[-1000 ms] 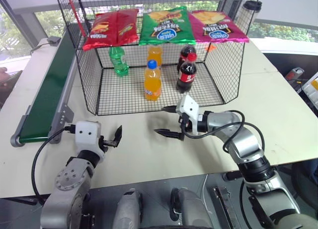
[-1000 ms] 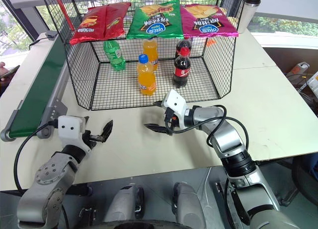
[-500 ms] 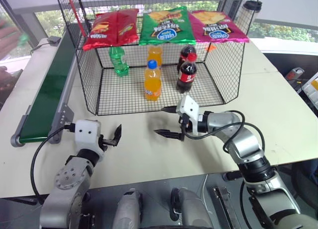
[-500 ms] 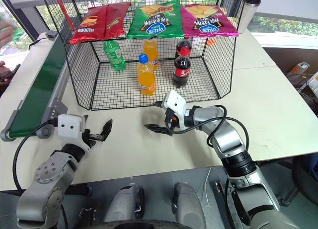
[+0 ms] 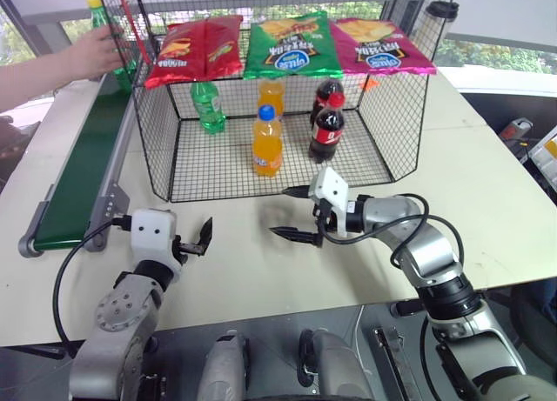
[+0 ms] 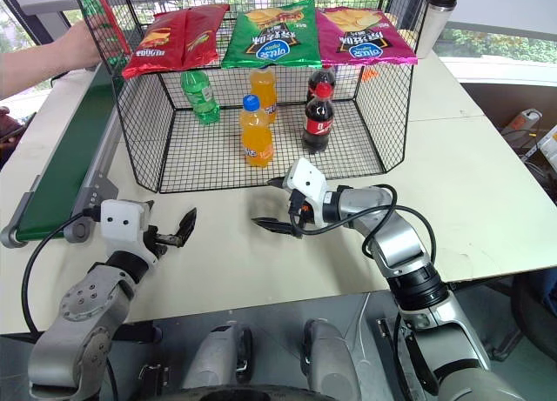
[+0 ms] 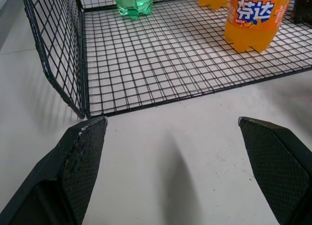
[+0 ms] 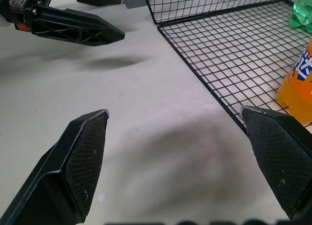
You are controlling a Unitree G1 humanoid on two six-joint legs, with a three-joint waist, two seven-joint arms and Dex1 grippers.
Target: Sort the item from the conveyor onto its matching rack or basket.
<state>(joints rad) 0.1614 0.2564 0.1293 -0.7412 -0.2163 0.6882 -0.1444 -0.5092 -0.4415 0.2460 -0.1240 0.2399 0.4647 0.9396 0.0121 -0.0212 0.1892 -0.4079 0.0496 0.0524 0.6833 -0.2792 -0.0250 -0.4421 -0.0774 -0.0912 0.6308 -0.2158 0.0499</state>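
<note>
A person's hand (image 5: 91, 51) holds the item (image 5: 95, 4), a green bottle with a yellow cap, at the far end of the conveyor (image 5: 77, 170), beside the cage's left wall. Whether it rests on the belt I cannot tell. The black wire basket (image 5: 155, 149) stands open-fronted at mid-table. My left gripper (image 5: 198, 241) hovers open over the table in front of the basket's left corner, empty. My right gripper (image 5: 294, 213) points left in front of the basket, open and empty. Both are far from the item.
Inside the basket stand a green bottle (image 5: 207, 105), orange-drink bottles (image 5: 266, 142) and cola bottles (image 5: 327, 127). Three chip bags (image 5: 291, 44) lie on its top. A travel mug (image 5: 441, 12) stands at the back right. Bare tabletop (image 5: 235, 270) lies under both grippers.
A person's hand has reached in from the left with the yellow-capped bottle to the conveyor's far end. Both arms have stayed still.
</note>
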